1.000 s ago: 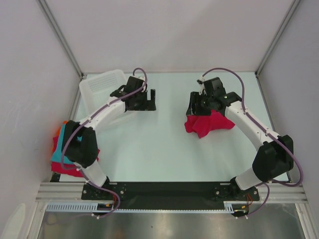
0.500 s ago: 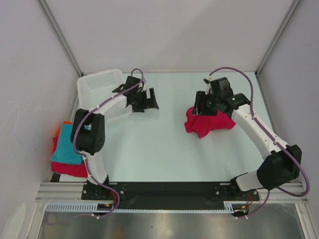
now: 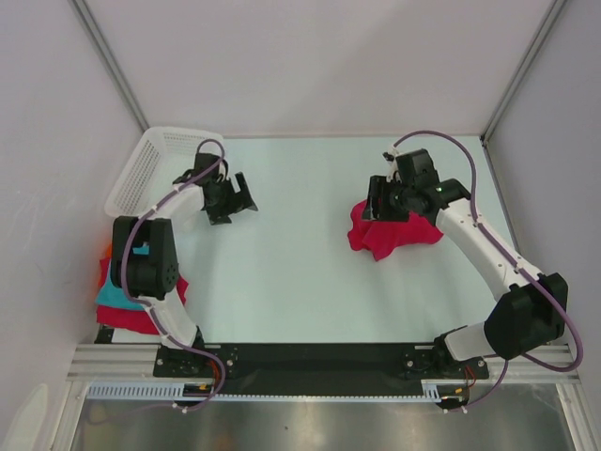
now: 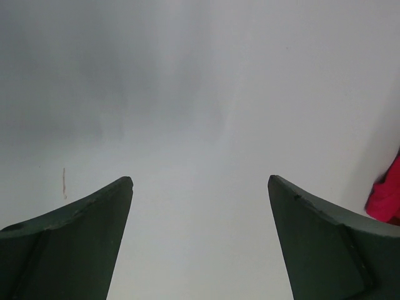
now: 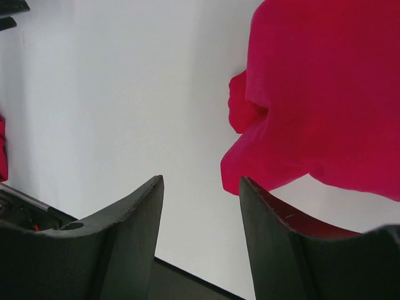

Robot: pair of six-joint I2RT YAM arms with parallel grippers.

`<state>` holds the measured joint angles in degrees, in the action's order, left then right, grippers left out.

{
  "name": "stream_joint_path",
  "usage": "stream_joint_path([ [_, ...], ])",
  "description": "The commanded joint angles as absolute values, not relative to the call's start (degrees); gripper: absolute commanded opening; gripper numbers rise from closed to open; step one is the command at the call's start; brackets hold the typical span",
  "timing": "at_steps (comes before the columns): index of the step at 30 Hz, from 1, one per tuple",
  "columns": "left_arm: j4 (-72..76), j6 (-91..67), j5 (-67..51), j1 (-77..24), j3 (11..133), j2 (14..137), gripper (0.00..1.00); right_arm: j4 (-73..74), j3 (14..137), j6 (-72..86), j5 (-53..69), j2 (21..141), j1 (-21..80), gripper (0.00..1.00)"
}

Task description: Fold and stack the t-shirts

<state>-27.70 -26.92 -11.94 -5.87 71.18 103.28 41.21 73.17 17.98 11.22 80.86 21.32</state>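
Seen from above, a crumpled crimson t-shirt lies right of centre on the pale bench. A stack of folded t-shirts in teal, red and orange sits at the frame's left edge, partly hidden by the left arm. The right fingers hover released at the crimson shirt's upper-left edge, grasping nothing, with bare bench showing between them in the wrist view, and the left fingers are spread wide and empty above the bench in the upper left, just beside a white mesh basket.
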Motion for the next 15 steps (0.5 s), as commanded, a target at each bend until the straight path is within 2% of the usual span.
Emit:
stream_joint_path([
  [1,-28.30,-26.46,-9.06,-5.01,71.63,99.76,0.95,39.38,72.60,18.11,12.22,80.16,21.88,0.57],
  [15,-29.62,-25.75,-12.04,3.78,73.04,99.06,0.96,41.04,71.72,17.67,11.34,77.35,21.44,0.57],
])
